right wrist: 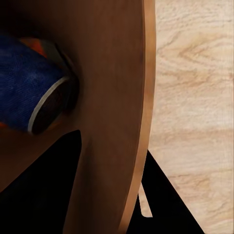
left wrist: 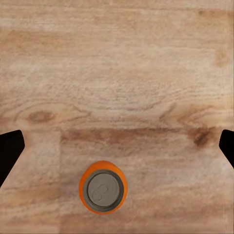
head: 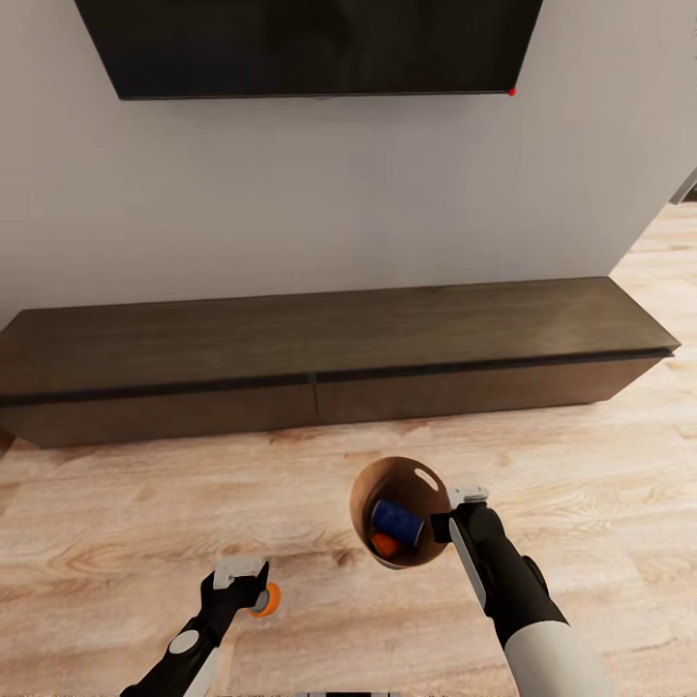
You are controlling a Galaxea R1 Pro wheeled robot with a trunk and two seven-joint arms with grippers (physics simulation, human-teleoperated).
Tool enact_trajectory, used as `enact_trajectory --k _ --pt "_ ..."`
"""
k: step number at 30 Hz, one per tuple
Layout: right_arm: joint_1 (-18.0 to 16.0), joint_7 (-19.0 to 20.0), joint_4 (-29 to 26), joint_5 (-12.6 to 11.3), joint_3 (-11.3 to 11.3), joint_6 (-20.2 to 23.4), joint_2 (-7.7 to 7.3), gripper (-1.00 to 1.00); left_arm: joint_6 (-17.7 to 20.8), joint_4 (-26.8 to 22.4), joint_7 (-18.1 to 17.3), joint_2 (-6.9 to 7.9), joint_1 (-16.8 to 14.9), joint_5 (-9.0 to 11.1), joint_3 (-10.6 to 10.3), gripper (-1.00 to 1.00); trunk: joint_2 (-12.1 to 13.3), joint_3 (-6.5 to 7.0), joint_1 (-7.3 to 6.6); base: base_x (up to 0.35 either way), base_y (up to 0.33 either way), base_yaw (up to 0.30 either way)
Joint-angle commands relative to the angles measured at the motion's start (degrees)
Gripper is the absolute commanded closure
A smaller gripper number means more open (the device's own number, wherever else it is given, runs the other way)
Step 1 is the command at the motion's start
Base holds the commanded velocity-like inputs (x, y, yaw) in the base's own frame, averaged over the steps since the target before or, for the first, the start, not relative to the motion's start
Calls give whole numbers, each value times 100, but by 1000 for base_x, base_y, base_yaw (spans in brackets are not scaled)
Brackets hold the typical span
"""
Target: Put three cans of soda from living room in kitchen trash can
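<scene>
A robot stands on pale wood plank flooring (head: 116, 523), facing a long dark low cabinet (head: 329, 339) beneath a black wall-mounted television (head: 310, 44). Its right gripper (head: 455, 515) holds the rim of a small round bucket-like bin (head: 373, 489), brown inside and off-white outside, lifted and tipped toward the camera; the right wrist view shows 1 finger inside the wall and 1 outside, clamped on it. Inside the bin lie 2 cans: a dark blue soda can (head: 397, 523) on its side and a bright orange soda can (head: 385, 545) beneath it. The left gripper (head: 247, 581) hangs over the floor beside a second bright orange soda can with a silver top (left wrist: 103, 187). In the left wrist view that can stands upright, and the dark fingertips (left wrist: 9, 151) sit wide apart at the picture's edges, well clear of it, holding nothing. Risks, as a judgement: the tipped bin could spill its 2 cans if tilted further, the rim pinch could slip under their weight, and closing off-centre could knock the third can over and set it rolling.
</scene>
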Motion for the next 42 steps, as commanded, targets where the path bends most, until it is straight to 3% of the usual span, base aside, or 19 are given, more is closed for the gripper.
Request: enact_trajectory --k 1,36,42 --pt "-2 6 -1 -63 2 -7 1 100 0 0 0 0 -1 0 0 -100 0 -7 0 -7 0 0" --pt "-2 6 -1 -63 2 -7 0 100 0 -6 0 17 -1 -1 17 -100 0 -323 0 0 0 0" --pt "2 6 -6 -63 2 -7 0 100 0 -7 0 16 -1 0 17 -100 -241 -474 131 0 0 0"
